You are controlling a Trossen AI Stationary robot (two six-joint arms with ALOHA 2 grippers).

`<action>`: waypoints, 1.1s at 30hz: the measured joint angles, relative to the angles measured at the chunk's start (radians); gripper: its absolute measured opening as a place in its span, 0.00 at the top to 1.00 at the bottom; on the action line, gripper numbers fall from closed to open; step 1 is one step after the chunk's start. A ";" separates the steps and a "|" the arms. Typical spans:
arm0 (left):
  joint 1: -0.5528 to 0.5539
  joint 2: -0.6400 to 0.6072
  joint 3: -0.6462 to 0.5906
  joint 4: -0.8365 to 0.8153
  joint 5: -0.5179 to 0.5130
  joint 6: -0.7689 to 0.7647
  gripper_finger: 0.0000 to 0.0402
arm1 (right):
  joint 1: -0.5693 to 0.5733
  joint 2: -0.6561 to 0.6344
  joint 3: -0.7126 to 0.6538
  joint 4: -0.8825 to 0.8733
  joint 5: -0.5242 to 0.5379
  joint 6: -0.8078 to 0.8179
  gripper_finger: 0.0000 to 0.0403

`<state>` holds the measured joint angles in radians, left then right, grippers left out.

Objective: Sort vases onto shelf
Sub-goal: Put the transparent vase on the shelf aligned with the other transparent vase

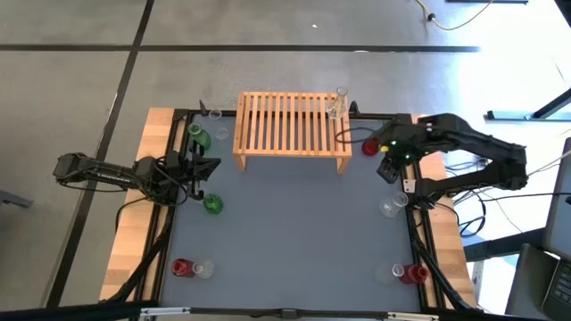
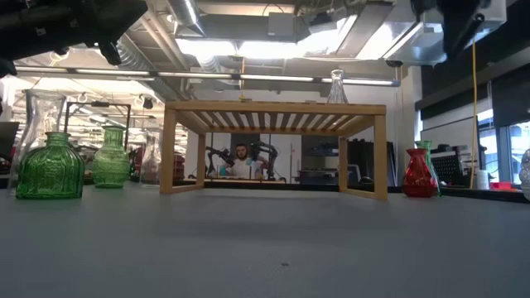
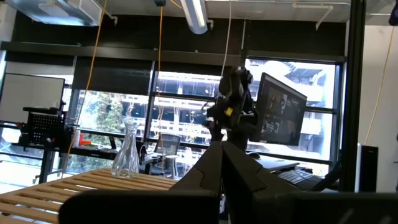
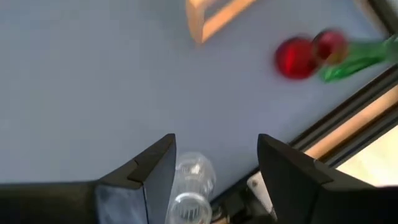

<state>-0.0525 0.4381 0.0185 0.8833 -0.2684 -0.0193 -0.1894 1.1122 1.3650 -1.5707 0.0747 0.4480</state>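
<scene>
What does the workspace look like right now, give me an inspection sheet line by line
Surface: grey table, wooden side strips.
Shelf: rack at the far edge, one clear vase on its right corner.
Vases: green ones on the left; red vase right of the rack; red and clear pairs at both near corners.
Clutter: nothing seen.
Grippers: left gripper shut, empty, at the left edge; right gripper open above a clear vase.
Cables: bundles along both table sides.
Surroundings: a person seated beyond the rack.
</scene>
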 joint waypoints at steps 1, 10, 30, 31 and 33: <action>0.000 0.000 0.000 0.000 0.000 0.000 0.99 | 0.000 0.000 -0.021 0.000 -0.017 0.000 0.47; 0.000 0.000 0.000 0.000 0.000 0.000 0.99 | 0.000 0.000 -0.137 0.001 -0.086 0.050 0.39; 0.000 0.000 0.000 0.000 0.000 -0.004 0.99 | 0.033 -0.018 -0.163 0.003 -0.049 0.177 0.02; 0.000 0.000 0.000 0.000 0.000 -0.005 0.99 | 0.045 -0.028 -0.175 0.000 -0.049 0.195 0.01; 0.000 0.000 0.000 -0.001 0.000 -0.005 0.99 | 0.075 -0.053 -0.208 0.001 -0.056 0.227 0.02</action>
<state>-0.0525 0.4381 0.0185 0.8822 -0.2684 -0.0242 -0.1148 1.0592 1.1570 -1.5699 0.0188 0.6746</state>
